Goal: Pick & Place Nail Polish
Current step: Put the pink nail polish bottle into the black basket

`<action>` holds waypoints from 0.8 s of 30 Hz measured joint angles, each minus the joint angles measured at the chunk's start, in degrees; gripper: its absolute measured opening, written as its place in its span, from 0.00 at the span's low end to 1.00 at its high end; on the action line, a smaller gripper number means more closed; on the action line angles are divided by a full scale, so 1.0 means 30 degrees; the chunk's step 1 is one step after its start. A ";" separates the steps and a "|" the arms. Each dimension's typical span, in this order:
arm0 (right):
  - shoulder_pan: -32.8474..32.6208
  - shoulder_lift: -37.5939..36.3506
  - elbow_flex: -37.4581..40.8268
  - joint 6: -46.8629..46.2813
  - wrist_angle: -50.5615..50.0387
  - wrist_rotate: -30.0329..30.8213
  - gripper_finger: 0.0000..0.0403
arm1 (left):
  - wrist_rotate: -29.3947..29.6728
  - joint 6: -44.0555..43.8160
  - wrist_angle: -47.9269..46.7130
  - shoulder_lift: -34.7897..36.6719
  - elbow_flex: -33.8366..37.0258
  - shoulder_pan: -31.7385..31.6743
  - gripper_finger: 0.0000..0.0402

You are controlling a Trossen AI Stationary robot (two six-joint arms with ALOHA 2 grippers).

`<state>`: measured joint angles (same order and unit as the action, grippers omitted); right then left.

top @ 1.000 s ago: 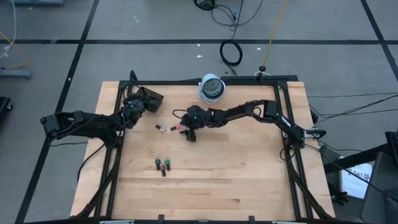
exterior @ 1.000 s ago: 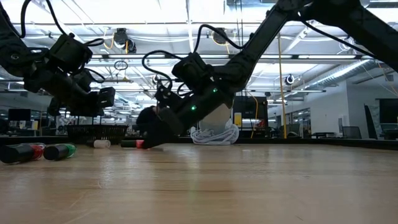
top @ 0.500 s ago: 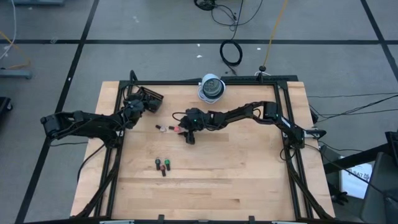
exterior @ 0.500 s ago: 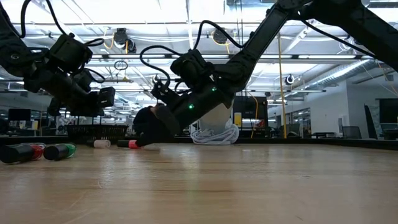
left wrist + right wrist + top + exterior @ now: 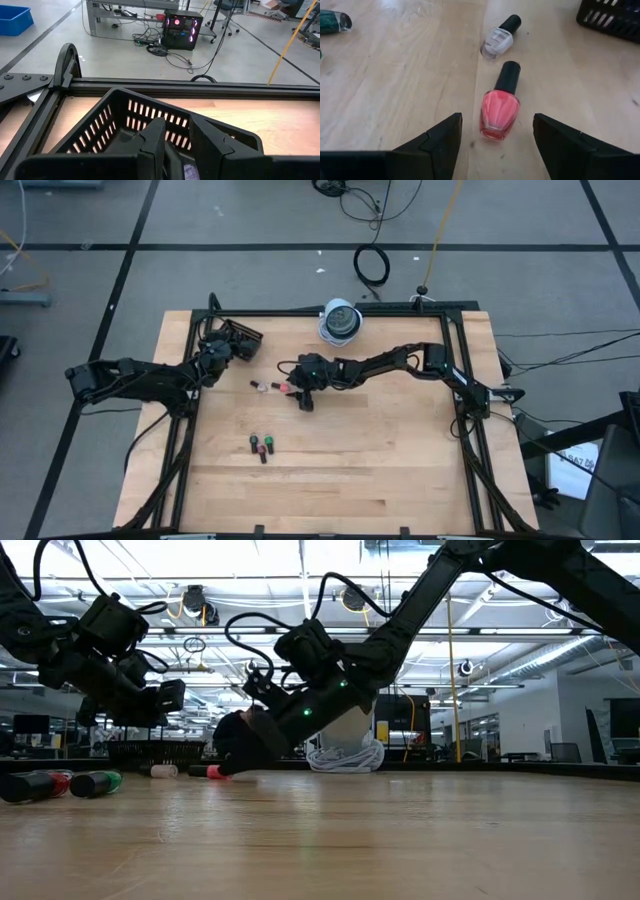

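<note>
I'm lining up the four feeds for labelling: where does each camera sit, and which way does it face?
High: overhead, straight down; both arms, table.
Low: table height, level across; both arms.
Left wrist: past the left gripper, over the black basket.
Right wrist: between the open right gripper fingers, down at the pink bottle.
Shared: pink bottle in high and low.
</note>
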<state>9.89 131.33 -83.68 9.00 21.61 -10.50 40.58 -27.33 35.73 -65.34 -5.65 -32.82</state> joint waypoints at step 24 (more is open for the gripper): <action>-0.0065 0.0000 0.0000 0.0306 -0.0277 0.0066 0.20 | -0.0029 0.0000 0.0000 0.0000 0.0000 0.0000 0.22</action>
<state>9.69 131.33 -83.68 9.91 20.78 -10.31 40.49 -27.33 35.73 -65.34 -5.65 -32.82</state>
